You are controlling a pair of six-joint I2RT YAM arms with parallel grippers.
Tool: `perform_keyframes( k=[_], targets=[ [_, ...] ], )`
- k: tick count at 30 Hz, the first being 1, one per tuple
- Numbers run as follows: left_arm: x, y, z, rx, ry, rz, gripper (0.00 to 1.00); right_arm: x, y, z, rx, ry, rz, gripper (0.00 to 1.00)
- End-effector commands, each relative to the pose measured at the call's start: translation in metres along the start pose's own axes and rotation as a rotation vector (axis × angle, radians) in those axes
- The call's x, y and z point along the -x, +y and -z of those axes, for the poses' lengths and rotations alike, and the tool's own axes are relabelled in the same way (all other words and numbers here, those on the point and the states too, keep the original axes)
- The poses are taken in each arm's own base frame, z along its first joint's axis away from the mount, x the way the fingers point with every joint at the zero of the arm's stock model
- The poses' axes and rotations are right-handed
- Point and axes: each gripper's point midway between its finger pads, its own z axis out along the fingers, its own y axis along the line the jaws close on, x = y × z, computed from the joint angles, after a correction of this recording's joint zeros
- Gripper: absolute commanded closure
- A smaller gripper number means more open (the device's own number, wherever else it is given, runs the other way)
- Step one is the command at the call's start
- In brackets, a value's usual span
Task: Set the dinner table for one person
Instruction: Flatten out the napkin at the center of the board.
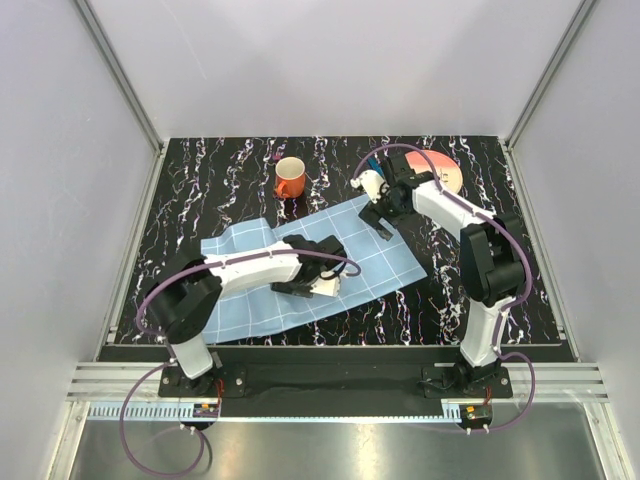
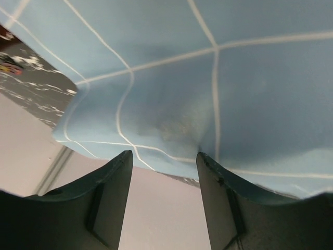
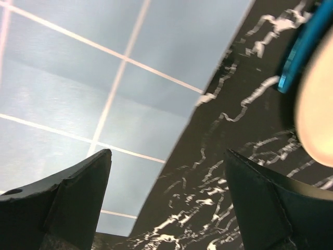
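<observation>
The dinner table (image 1: 220,180) is a black top with white marble streaks. A light-blue checked mat (image 1: 250,285) lies slanted across its middle. My left gripper (image 1: 305,287) is low over the mat's centre. In the left wrist view its jaws (image 2: 164,153) stand apart with nothing between them, and the mat (image 2: 234,94) puckers just beyond the tips. My right gripper (image 1: 383,225) is at the mat's far right edge. It is open (image 3: 167,151), one finger over the mat (image 3: 78,94), the other over bare table (image 3: 223,156).
An orange mug (image 1: 290,178) stands upright behind the mat. A pink plate (image 1: 445,175) lies at the back right, partly hidden by my right arm, with a blue object (image 3: 291,57) at its left side. White walls close in the table.
</observation>
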Motion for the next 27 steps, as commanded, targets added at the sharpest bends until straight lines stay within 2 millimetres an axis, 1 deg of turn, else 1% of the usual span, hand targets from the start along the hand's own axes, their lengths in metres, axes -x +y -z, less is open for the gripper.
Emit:
perform_keyframes(
  k=[1,2,6,9,12,14,16,18,20,25,27],
  targets=[
    [-0.026,-0.026,0.005,-0.161,0.116,-0.026,0.45,0.014,0.018,-0.004,0.069,-0.061,0.013,0.04],
    [-0.029,-0.03,0.005,-0.185,0.135,-0.021,0.47,0.015,0.019,-0.006,0.071,-0.062,0.013,0.04],
    [-0.042,-0.045,0.006,-0.293,0.209,-0.017,0.49,0.015,0.025,-0.016,0.095,-0.052,0.008,0.04],
    [-0.044,-0.044,0.007,-0.319,0.231,-0.005,0.49,0.011,0.03,-0.027,0.111,-0.034,0.0,0.04],
    [-0.039,-0.029,0.007,-0.283,0.201,0.04,0.48,0.002,0.032,-0.038,0.114,-0.001,-0.004,0.03],
    [-0.036,-0.014,0.01,-0.242,0.176,0.078,0.46,-0.006,0.033,-0.046,0.115,0.029,-0.005,0.03],
    [-0.031,0.003,0.014,-0.186,0.137,0.126,0.44,-0.011,0.033,-0.05,0.102,0.052,-0.008,0.02],
    [-0.028,0.017,0.017,-0.134,0.115,0.155,0.43,-0.017,0.029,-0.052,0.076,0.076,-0.014,0.01],
    [-0.03,0.028,0.02,-0.082,0.109,0.173,0.42,-0.027,0.03,-0.055,0.065,0.104,-0.016,0.01],
    [-0.036,0.04,0.025,-0.02,0.102,0.19,0.42,-0.055,0.027,-0.053,0.022,0.166,-0.054,0.0],
    [-0.04,0.041,0.026,-0.007,0.109,0.19,0.42,-0.064,0.017,-0.051,-0.027,0.193,-0.075,0.0]
  ],
)
